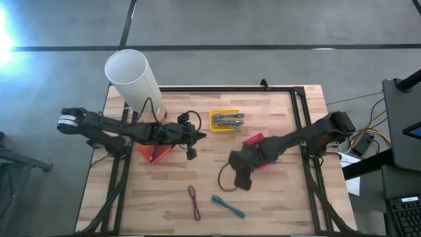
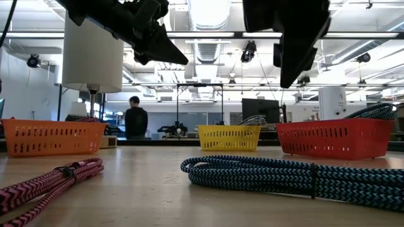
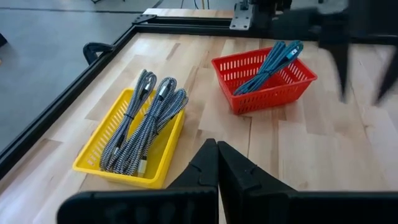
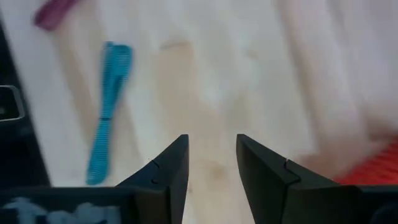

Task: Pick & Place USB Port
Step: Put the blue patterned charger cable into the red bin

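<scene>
Blue braided cable (image 1: 228,207), coiled and banded, flat

arms: two dark, jointed, matte black | left arm: pale silver-white ring band at its outer joint, thin black cable looping beside the left hand (image 1: 195,136) | right hand (image 4: 211,163): two black wedge-shaped fingers with stepped inner faces | left hand fingers (image 3: 205,168): black, tapering to points.

lab/workshop | exposed ceiling ducts (image 2: 208,47) | person at bench (image 2: 135,118)
</scene>
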